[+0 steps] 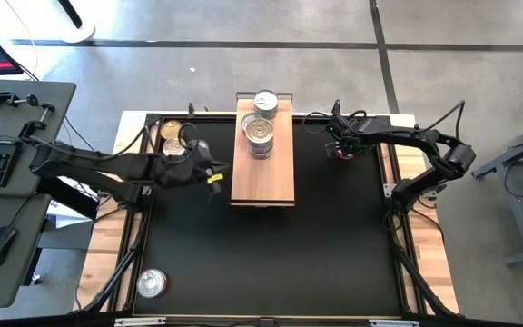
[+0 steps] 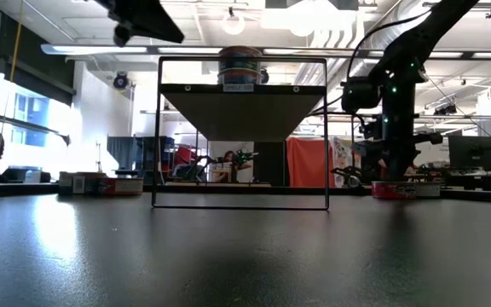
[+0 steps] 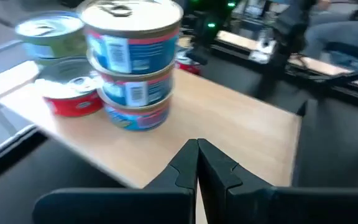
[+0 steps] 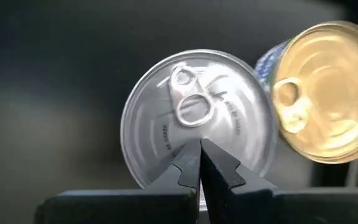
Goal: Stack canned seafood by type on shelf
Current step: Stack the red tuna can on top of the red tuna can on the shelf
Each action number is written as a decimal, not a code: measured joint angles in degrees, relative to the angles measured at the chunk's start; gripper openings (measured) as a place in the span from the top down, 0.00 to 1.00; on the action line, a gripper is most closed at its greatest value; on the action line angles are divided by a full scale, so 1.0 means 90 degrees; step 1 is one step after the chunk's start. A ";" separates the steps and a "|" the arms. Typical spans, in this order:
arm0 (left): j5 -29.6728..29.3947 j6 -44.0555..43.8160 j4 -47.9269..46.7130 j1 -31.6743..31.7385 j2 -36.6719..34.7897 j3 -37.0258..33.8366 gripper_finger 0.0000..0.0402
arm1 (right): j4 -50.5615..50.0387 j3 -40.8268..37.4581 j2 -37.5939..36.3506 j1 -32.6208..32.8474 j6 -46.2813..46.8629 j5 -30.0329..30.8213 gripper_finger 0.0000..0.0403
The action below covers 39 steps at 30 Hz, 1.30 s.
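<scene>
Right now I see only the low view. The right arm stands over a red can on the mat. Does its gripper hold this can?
Observer: No. The right gripper is shut with nothing between its fingers, poised over that can's silver lid.
Operator: Is another can close to it?
Observer: Yes, a gold-lidded can lies right beside it.
Operator: What stands on the shelf?
Observer: The shelf carries a stack of three blue-labelled cans, with a red-labelled can next to the stack.
</scene>
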 joint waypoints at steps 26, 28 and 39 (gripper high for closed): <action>0.0172 0.0125 -0.1700 -0.0796 -0.0614 -0.0005 1.00 | -0.0854 -0.0266 -0.1176 0.4250 0.4077 -0.1450 1.00; 0.0268 0.0185 -0.1703 -0.0822 -0.0659 -0.0005 1.00 | -0.1118 0.0075 -0.1331 0.4525 0.4440 -0.1112 1.00; 0.1171 0.0303 0.0879 -0.0716 -0.0508 -0.0998 1.00 | -0.3002 0.0211 -0.1822 0.3941 0.4583 -0.1183 1.00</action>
